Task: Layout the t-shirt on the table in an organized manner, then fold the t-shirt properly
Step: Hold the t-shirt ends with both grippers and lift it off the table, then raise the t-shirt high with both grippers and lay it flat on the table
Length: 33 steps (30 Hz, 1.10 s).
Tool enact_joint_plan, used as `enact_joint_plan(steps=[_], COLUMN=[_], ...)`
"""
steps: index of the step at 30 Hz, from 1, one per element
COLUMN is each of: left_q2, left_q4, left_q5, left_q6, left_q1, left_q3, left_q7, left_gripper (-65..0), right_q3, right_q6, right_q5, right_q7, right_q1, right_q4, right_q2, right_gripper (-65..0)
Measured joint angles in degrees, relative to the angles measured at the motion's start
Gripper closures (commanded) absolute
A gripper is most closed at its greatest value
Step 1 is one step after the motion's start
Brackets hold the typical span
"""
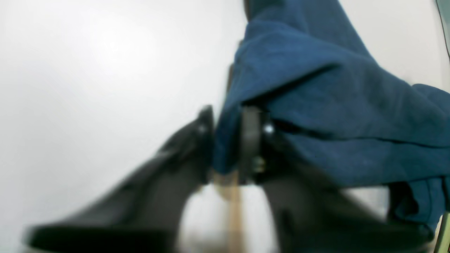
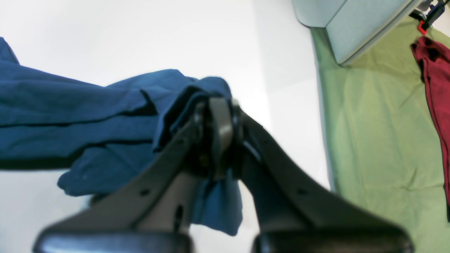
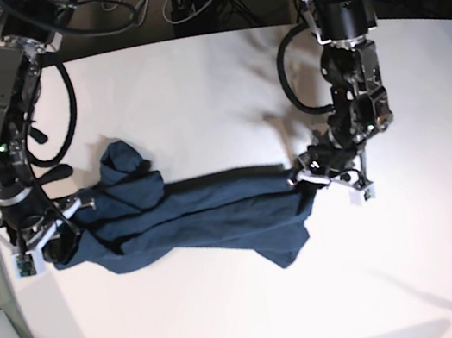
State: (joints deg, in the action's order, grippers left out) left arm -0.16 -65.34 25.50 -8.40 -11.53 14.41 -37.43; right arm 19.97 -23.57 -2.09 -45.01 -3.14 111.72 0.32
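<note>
The t-shirt (image 3: 200, 217) lay bunched in a long, wrinkled band across the white bench (image 3: 194, 87), stretched between both arms. The right claw (image 2: 218, 137) was clamped on one end of the fabric. The left claw (image 1: 228, 140), though blurred, appeared pinched together on a fold at the other end.

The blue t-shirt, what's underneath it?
Under the t-shirt lies the white table, bare around it. Whatever sits below the bunched cloth is covered. Each end is pinched by the left gripper and right gripper.
</note>
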Motion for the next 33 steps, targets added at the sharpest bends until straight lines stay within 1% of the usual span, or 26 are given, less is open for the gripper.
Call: enact_joint_plan(steps=[1, 3, 4, 7, 9, 13, 16, 19, 23, 27, 31, 33], left_q2=[0.00, -0.02, -0.15, -0.61, -2.19, -6.47, -8.44, -9.68, -9.86, -9.68, -9.46, -9.53], left_q4=[0.00, 0.00, 0.00, -1.79, -5.31, -12.26, -14.88, -15.02, -13.97, -7.58, 0.04, 4.33], left_q5=[-0.02, 0.02, 0.02, -0.07, 0.22, 0.26, 0.17, 0.15, 0.26, 0.24, 0.44, 0.42], left_q6=[-0.02, 0.00, 0.00, 0.02, -0.15, 0.02, 0.04, 0.07, -0.20, -0.26, -0.52, -0.52], left_q1=[-0.02, -0.04, -0.02, 0.35, 0.52, -0.44, -2.49, -6.34, -11.28, -19.85, -30.40, -36.15], left_q3=[0.11, 0.13, 0.11, 0.11, -0.04, 0.22, 0.20, 0.07, -0.09, -0.31, -0.35, -0.35], left_q7=[0.00, 0.02, -0.02, -0.33, -1.42, -0.70, -1.20, -1.33, -1.27, -1.38, -1.42, -1.29], left_gripper=[0.0, -1.4, -0.1, -0.4, -0.4, -0.4, -0.4, -0.4, -0.4, -0.4, -0.4, -0.4], right_q3=[0.00, 0.00, 0.00, -0.07, -0.39, 0.09, -0.20, -0.02, -0.39, -0.42, -0.52, -0.87], right_q6=[0.00, 0.00, 0.00, -0.02, -0.07, -0.04, 0.02, 0.00, 0.04, 0.02, -0.44, -0.11], right_q5=[0.00, 0.02, 0.00, 0.02, 0.26, 0.02, 0.63, 0.22, 0.50, 0.55, 0.74, 0.07], right_q7=[0.04, 0.04, 0.04, -0.02, -0.57, -0.04, 0.04, -0.61, -0.35, -0.17, 0.04, -0.15], right_q1=[0.00, -0.02, -0.07, -0.35, -1.46, -5.77, -8.02, -11.65, -16.74, -25.09, -34.25, -39.50], right_q4=[-0.02, 0.00, 0.00, 0.02, 0.00, 0.11, 0.13, 0.07, -0.02, -5.68, -12.70, -16.81], right_q2=[0.00, 0.00, 0.00, 0.44, 1.77, 3.80, 5.22, 5.53, 5.75, 6.08, 9.79, 10.71], right_gripper=[0.0, 0.0, 0.0, 0.0, 0.0, 0.0, 0.0, 0.0, 0.0, 0.0, 0.0, 0.0])
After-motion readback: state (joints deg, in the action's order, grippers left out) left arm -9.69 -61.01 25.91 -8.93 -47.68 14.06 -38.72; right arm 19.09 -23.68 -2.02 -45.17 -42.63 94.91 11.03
